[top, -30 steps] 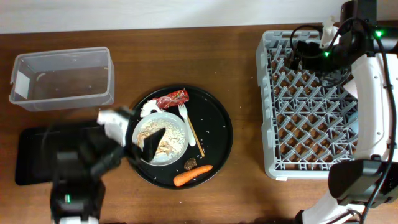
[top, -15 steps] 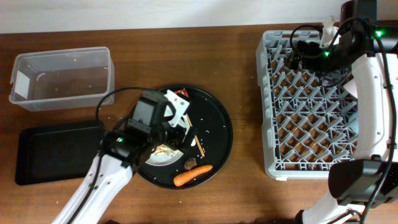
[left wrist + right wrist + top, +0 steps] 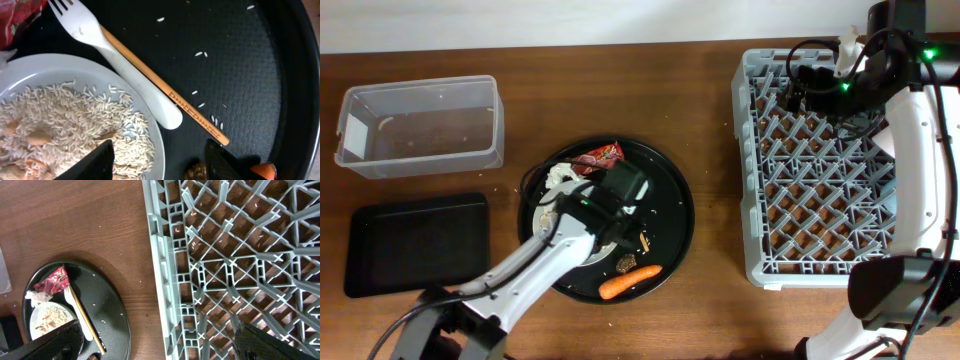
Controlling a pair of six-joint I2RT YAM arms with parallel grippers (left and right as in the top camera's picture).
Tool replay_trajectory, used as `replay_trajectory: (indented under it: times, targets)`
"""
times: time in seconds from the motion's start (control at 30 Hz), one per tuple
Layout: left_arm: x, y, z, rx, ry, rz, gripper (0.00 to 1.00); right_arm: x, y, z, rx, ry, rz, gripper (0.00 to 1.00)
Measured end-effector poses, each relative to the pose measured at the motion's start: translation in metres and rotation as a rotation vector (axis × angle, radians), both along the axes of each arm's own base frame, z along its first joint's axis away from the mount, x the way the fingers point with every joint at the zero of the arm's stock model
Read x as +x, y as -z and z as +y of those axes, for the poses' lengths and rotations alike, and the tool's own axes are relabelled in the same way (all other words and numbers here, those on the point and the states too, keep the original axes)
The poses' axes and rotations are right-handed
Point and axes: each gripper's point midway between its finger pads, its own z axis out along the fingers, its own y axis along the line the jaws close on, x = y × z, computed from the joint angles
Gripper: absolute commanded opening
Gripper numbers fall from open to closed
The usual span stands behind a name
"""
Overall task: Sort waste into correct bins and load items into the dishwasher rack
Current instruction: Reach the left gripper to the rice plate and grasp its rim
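Fork lies just ahead of the left tool, handle nearest, slanting alongside the chopstick. Left tool and right tool are both spread, empty.

Non-task items: two trays, one table, one wall strip.
A large round black tray lies flat near the middle of a brown wood-grain table; close up, its floor is finely pebbled and its raised rim smooth. A pale wall strip runs along the table's far edge.
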Motion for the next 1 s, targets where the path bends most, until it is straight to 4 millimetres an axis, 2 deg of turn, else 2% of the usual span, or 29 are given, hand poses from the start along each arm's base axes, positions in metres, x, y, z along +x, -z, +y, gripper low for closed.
replay_trajectory:
  times: [0.2, 0.3, 0.4, 0.53, 0.67, 1.0]
  targets:
    - [-0.003, 0.031, 0.009, 0.080, -0.053, 0.059, 0.54, 0.000, 0.000, 0.000, 0.000, -0.001, 0.000, 0.99]
    - [-0.003, 0.035, 0.010, 0.091, -0.057, 0.067, 0.51, 0.000, 0.000, 0.000, 0.000, -0.001, 0.000, 0.99]
    - [-0.008, 0.049, 0.010, 0.104, -0.053, 0.110, 0.51, 0.000, 0.000, 0.000, 0.000, -0.001, 0.000, 0.99]
    - [-0.010, 0.051, 0.011, 0.107, -0.054, 0.122, 0.45, 0.000, 0.000, 0.000, 0.000, -0.001, 0.000, 0.99]
    - [-0.012, 0.059, 0.013, 0.126, -0.058, 0.143, 0.44, 0.000, 0.000, 0.000, 0.000, -0.001, 0.000, 0.99]
    - [-0.011, 0.059, 0.012, 0.124, -0.057, 0.144, 0.37, 0.000, 0.000, 0.000, 0.000, -0.001, 0.000, 0.99]
